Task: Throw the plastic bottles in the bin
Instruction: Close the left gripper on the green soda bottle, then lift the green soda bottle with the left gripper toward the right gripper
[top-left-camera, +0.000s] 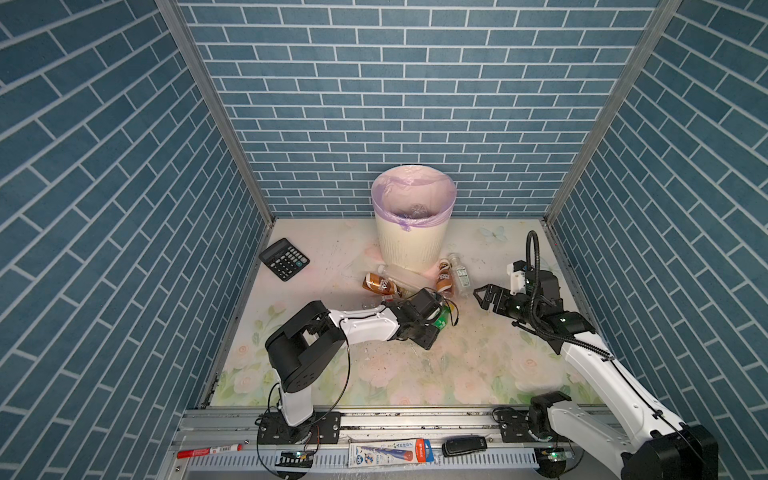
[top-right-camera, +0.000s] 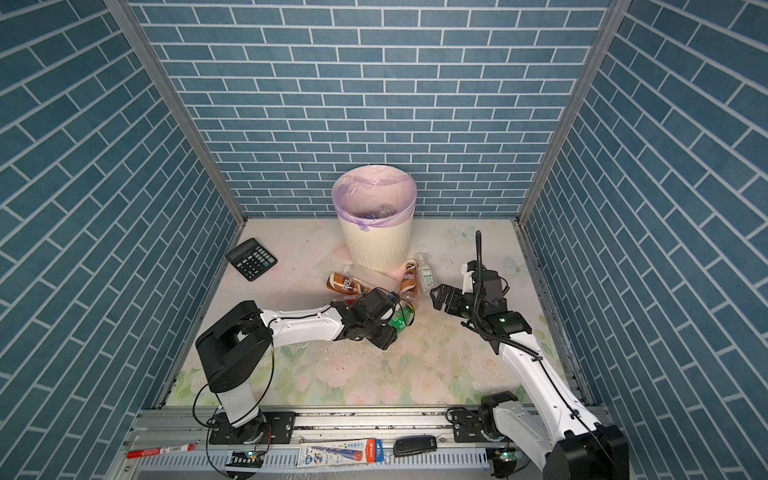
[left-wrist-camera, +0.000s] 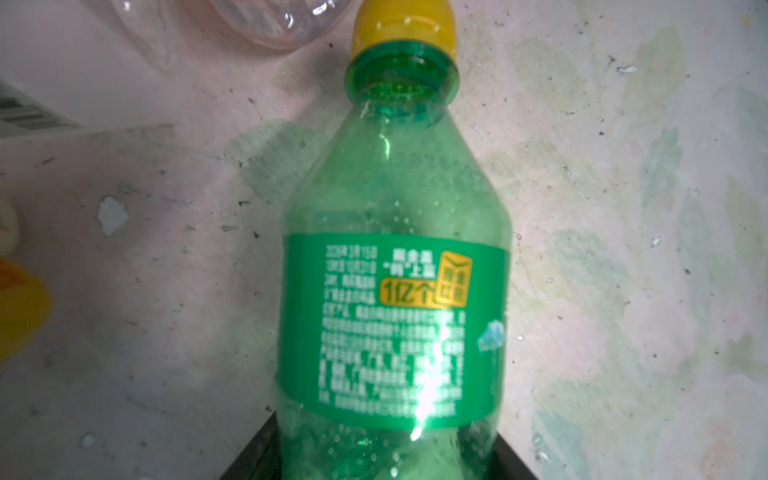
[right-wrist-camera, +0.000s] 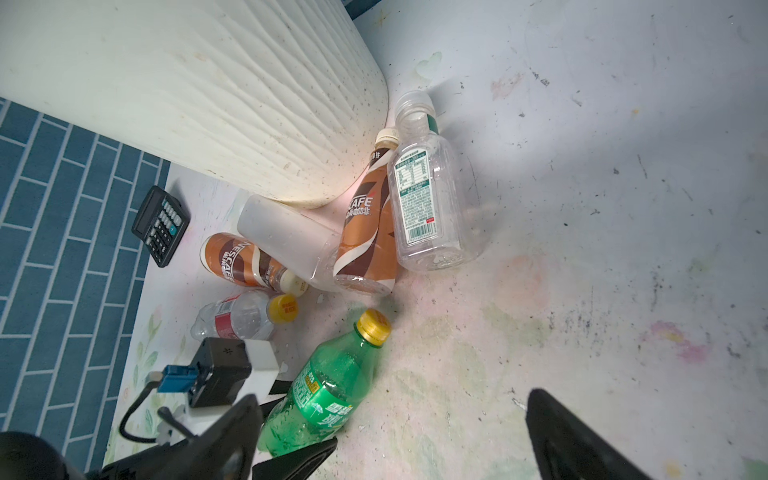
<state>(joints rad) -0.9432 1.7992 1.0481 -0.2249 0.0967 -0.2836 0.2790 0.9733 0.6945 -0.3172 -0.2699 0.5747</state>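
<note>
Green bottle (left-wrist-camera: 392, 291) clamped in L claw (top-left-camera: 439, 322), cap nr pile (right-wrist-camera: 361, 232) at bin (right-wrist-camera: 208, 104); R claw (top-left-camera: 479, 300) wide open over bare mat (right-wrist-camera: 582, 291).

In both top views the left arm's wrist covers most of the green bottle (top-left-camera: 442, 318) and the fingers of the left claw (left-wrist-camera: 386, 463). The left wrist view cuts off the bottle's base, but the grip can be seen, and the label print is blurred. Shapes inside the bin (top-left-camera: 415, 249) are too dim to name.
</note>
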